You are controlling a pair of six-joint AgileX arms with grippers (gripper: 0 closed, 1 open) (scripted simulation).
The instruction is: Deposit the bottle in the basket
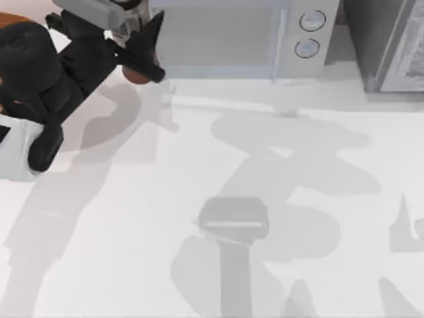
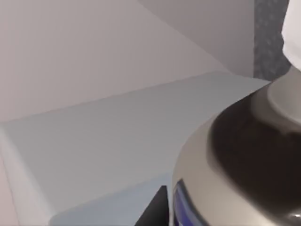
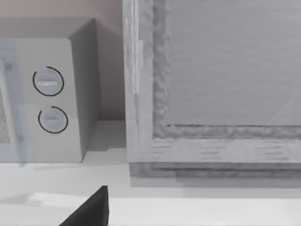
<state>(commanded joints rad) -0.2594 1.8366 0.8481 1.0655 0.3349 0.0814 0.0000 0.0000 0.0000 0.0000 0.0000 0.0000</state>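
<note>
At the desk's far left corner, the left gripper (image 1: 147, 56) holds the bottle (image 1: 137, 74) aloft, its jaws pinching the body (image 2: 235, 179) just beside the microwave (image 1: 218, 36). An orange sliver at the corner edge looks like the basket (image 1: 16, 21), largely under the arm. A loose pinch, or releasing off-centre, could drop the bottle outside. The right arm is parked; I cannot tell its jaws.
</note>
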